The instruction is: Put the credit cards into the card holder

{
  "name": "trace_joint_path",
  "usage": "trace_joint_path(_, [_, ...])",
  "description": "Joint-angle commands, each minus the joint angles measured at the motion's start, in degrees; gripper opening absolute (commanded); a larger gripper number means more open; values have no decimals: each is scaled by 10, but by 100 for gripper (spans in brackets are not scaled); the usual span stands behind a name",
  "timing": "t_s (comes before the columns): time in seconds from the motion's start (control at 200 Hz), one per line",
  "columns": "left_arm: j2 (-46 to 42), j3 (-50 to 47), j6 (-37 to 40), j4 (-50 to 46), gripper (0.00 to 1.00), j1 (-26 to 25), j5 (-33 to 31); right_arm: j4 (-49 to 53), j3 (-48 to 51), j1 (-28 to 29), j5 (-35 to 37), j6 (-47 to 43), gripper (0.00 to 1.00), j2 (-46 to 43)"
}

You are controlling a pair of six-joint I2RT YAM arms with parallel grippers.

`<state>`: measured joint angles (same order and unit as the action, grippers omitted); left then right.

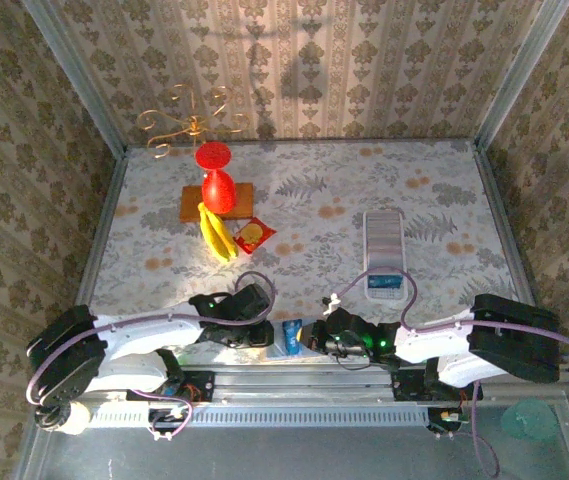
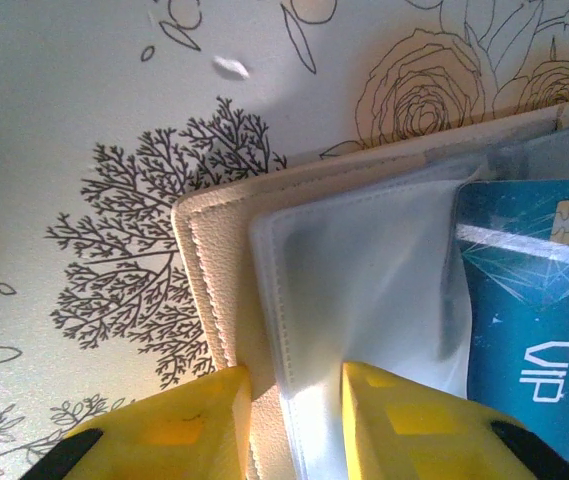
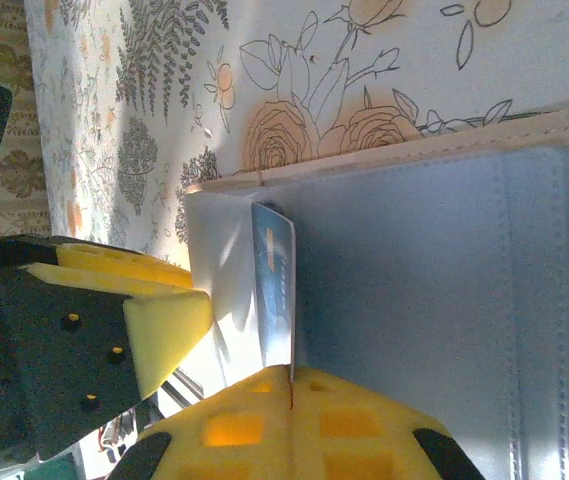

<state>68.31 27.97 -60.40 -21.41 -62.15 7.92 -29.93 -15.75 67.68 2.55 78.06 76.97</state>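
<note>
You have both arms folded low along the near edge of the table (image 1: 314, 200), forearms turned inward so the grippers face each other. The left gripper (image 2: 297, 400) is partly open over a leaf of the open card holder (image 2: 214, 270), its yellow fingers apart above the tan edge and clear sleeve. The right gripper (image 3: 291, 385) has its jaws pressed together on the edge of a blue credit card (image 3: 274, 290), which stands edge-on among the holder's clear sleeves. Farther back sit your ribbed tray (image 1: 384, 240) on the right and the bananas (image 1: 216, 235), snack packet (image 1: 253, 235) and red vase (image 1: 217, 185) on the left.
</note>
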Motion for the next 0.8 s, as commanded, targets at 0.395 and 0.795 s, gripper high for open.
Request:
trace_joint_path(0.395, [-4, -27, 3, -39, 29, 3, -2, 12, -15, 6, -19, 8, 0, 32])
trace_joint_path(0.795, [-5, -31, 1, -31, 29, 5, 1, 3, -23, 8, -38, 5, 0, 54])
